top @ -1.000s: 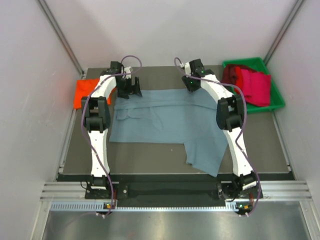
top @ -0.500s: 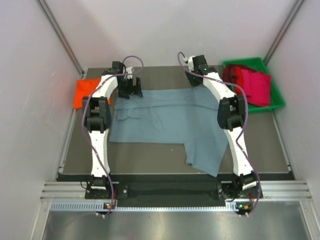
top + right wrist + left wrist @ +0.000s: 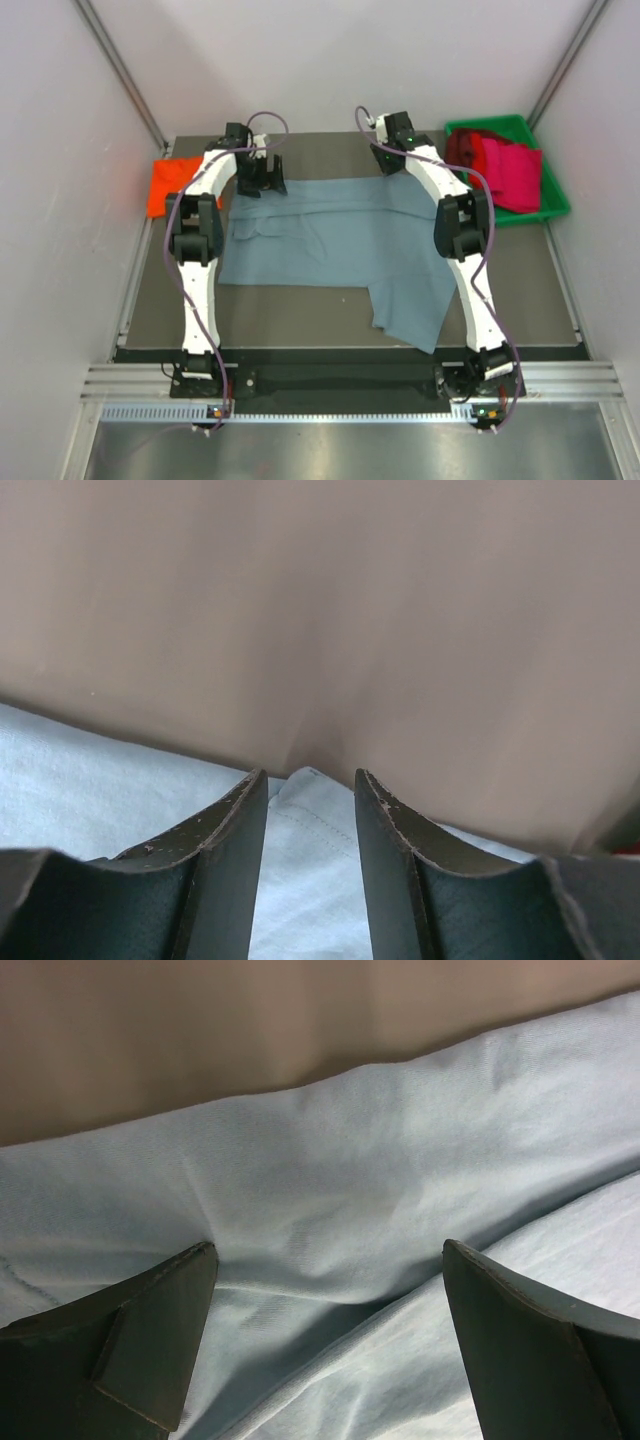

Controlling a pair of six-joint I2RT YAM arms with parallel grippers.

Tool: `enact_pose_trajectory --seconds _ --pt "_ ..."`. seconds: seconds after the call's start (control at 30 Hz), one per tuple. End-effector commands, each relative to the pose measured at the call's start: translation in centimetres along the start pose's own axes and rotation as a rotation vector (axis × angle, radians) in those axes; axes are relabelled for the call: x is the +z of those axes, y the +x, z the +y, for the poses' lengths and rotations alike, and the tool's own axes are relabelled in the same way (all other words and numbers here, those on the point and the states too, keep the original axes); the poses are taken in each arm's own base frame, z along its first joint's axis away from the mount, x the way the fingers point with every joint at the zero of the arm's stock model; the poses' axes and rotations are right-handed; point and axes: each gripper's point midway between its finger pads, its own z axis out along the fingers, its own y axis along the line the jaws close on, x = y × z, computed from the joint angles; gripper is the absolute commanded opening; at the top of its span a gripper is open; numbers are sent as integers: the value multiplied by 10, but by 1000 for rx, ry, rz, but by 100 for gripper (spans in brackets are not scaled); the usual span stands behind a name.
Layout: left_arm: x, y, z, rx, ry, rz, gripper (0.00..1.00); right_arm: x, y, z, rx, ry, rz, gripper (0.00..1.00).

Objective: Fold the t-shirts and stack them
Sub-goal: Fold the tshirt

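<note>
A large slate blue-grey t-shirt lies spread flat on the dark table, one part hanging toward the near edge. My left gripper is at the shirt's far left edge; the left wrist view shows it wide open over creased cloth, gripping nothing. At the far right edge my right gripper has its jaws narrowed either side of a stitched corner of the shirt, a gap still showing. An orange-red t-shirt lies folded at the far left. Crimson t-shirts lie in the bin.
A green plastic bin stands at the table's far right corner. White walls close in on both sides and the back. Bare dark table shows between the shirt and the arm bases.
My right gripper has shifted back and a little right to the shirt's far corner, and its jaws have narrowed. The left arm has stayed put.
</note>
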Motion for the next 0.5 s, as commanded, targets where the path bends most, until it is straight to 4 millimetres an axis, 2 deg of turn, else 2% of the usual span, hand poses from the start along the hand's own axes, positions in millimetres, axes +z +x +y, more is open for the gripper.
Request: enact_pose_trajectory --seconds 0.0,0.47 --pt "-10 8 -21 -3 38 27 99 -2 -7 -4 8 9 -19 41" --pt "-24 -2 -42 -23 96 -8 99 0 6 7 -20 0 28 40"
